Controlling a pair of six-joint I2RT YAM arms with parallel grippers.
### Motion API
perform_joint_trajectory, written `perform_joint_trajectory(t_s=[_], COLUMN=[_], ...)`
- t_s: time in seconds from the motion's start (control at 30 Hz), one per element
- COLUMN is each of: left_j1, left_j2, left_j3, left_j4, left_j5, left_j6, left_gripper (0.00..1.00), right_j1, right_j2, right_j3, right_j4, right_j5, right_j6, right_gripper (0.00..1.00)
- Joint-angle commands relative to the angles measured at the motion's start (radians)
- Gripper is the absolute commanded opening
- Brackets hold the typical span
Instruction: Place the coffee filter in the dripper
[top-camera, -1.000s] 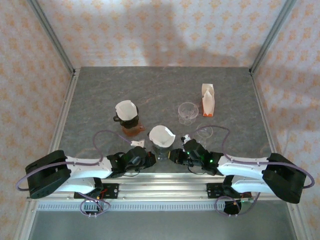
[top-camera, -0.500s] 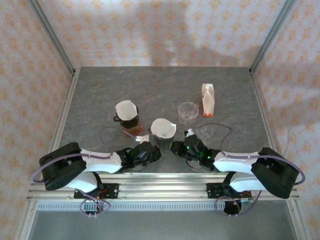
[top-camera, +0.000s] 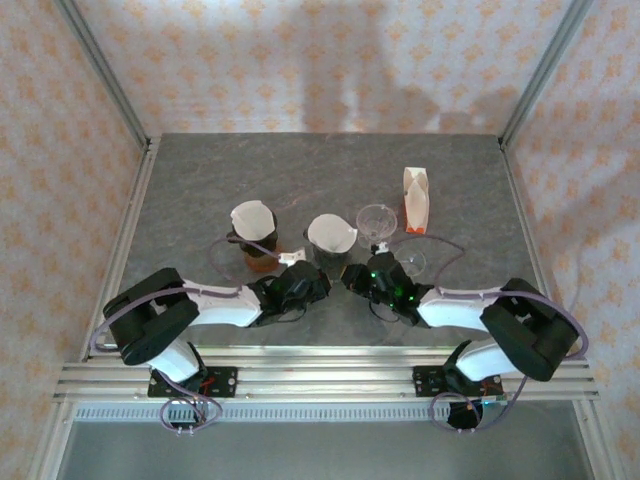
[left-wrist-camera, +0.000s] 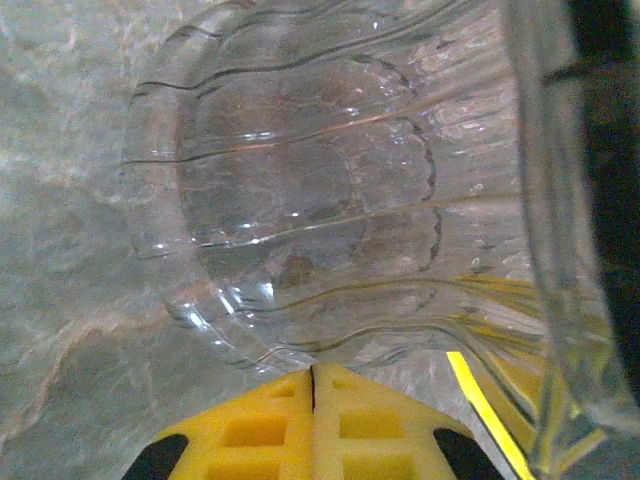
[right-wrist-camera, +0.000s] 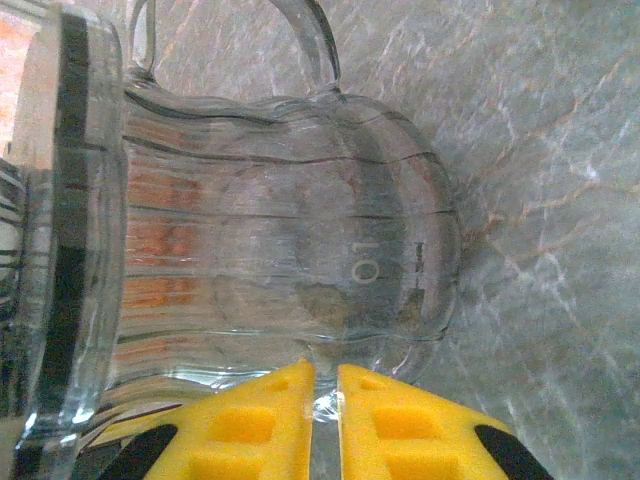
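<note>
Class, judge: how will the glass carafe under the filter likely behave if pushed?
The carafe is clear ribbed glass, so probably rigid, fragile and slippery. Standing tall with the filter on top, it might tip.

We record the table (top-camera: 200, 180) as grey stone with pale marbled veining. The walls (top-camera: 300, 60) are cream paper carrying a repeating orange motif. The coffee filter (top-camera: 331, 232) is white. The dripper (right-wrist-camera: 290, 240) is clear ribbed glass with a black band. The left pads (left-wrist-camera: 260, 430) and right pads (right-wrist-camera: 390, 425) are yellow. The carton (top-camera: 416, 198) is white and orange. The left arm (top-camera: 215, 300) and right arm (top-camera: 455, 305) are white with black joints.
</note>
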Motion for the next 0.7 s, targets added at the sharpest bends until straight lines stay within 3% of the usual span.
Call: perform_joint_trajectory(t_s=[0.0,0.4,0.67], left_j1=[0.02,0.069,0.068], left_j2=[0.025,0.125,0.104], left_j3=[0.064,0.173,0.131], left_j4=[0.033,0.0,0.018], left_j5=[-0.021,-0.027,-0.028], left_j6=[0.038,0.075,0.051], left_gripper=[0.0,0.0,0.0], right_j1=[-0.016,-0.069,-0.07], right_j2=[0.038,0.157,0.157], right_j3=[0.032,0.129,0.127], right_j4=[0.006,0.027,0.01], right_j5=[-0.045,-0.05,-0.043], right_j6=[-0.027,-0.031,-0.023], right_gripper=[0.15,0.15,0.16])
